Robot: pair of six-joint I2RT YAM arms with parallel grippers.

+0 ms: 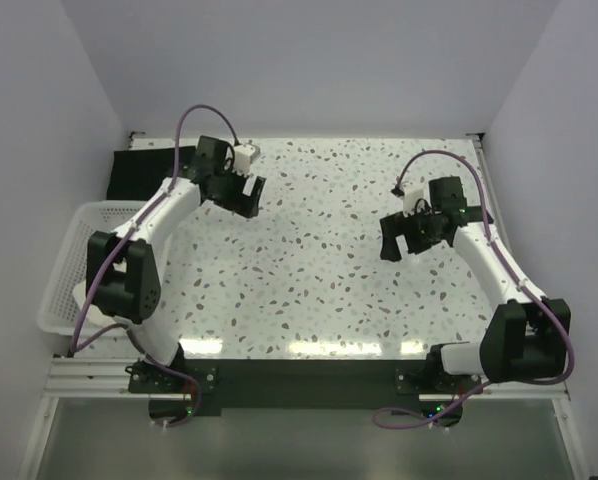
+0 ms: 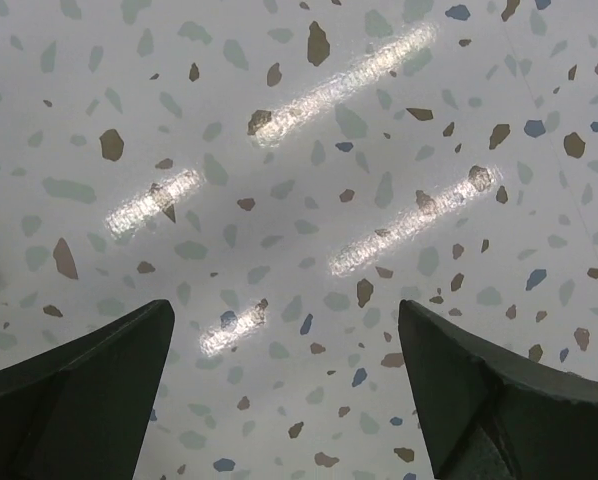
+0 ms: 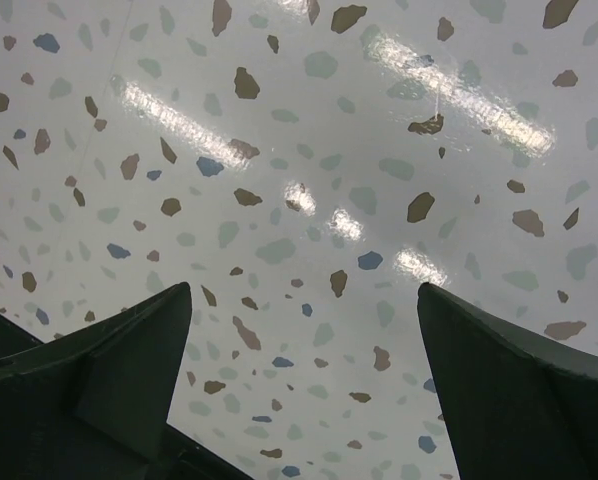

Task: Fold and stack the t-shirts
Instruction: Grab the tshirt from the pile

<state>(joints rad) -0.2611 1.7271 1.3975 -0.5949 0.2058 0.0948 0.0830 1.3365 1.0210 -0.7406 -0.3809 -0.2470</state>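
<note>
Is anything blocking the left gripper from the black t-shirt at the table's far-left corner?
Nothing visible lies between them. The open left gripper hangs over the speckled table, right of the black cloth t-shirt.

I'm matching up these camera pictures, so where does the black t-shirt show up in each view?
Top external: the black t-shirt lies in the far left corner, beyond the white basket.
Left wrist: not in it.
Right wrist: not in it.
Shared landmark: the speckled tabletop, visible in all three.
</note>
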